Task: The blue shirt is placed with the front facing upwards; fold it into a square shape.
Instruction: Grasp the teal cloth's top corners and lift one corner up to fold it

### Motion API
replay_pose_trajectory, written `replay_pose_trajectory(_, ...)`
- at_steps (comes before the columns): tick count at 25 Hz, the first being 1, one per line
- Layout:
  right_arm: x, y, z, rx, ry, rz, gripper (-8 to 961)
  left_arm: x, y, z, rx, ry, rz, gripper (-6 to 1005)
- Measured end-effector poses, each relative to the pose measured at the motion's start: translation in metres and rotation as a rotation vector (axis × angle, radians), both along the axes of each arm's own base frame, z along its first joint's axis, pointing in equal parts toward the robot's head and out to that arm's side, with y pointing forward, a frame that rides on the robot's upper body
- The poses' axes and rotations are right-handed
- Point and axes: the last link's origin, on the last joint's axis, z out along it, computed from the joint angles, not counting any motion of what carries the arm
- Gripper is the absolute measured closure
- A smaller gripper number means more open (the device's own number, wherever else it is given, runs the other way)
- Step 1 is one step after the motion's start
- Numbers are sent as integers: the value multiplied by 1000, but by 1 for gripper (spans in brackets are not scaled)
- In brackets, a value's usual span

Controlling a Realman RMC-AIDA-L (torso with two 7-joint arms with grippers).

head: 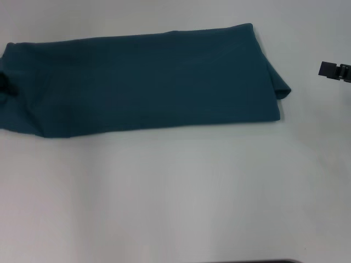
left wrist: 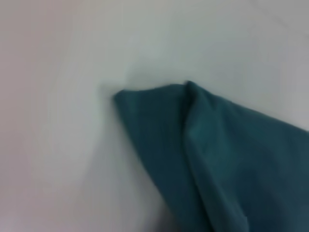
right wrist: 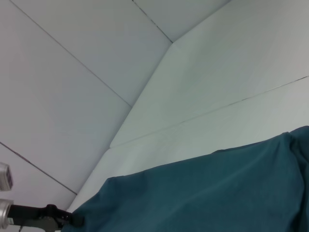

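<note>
Bare white table [head: 175,208] lies nearest; the blue shirt [head: 142,82], a long band, spans nine to three o'clock; the left gripper [head: 4,83] holds its nine-o'clock end, the right gripper [head: 334,70] hangs clear at three, open and empty; both corners should be pinched evenly before folding.

You've got one dark teal-blue cotton shirt [head: 142,82], folded into a single long band, plain side up, on one white worktop [head: 175,197]. You can count two grippers in the head view: one left gripper [head: 4,83], a dark bit at the shirt's left end, and one right gripper [head: 334,70], a black tip at the right edge, apart from the cloth. One loose fold [head: 281,87] sticks out at the right end.
</note>
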Motion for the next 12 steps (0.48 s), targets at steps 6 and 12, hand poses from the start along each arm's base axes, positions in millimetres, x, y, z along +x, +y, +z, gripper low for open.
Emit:
replay_pose_trajectory(6,0,0,-2,8,-6,7,48,26,0,-3,-29,-150,-96,937)
replay_pose_trajectory(12,-1,1,-4,5,-8,8,49,41,2,0,-36,-190,-146,937)
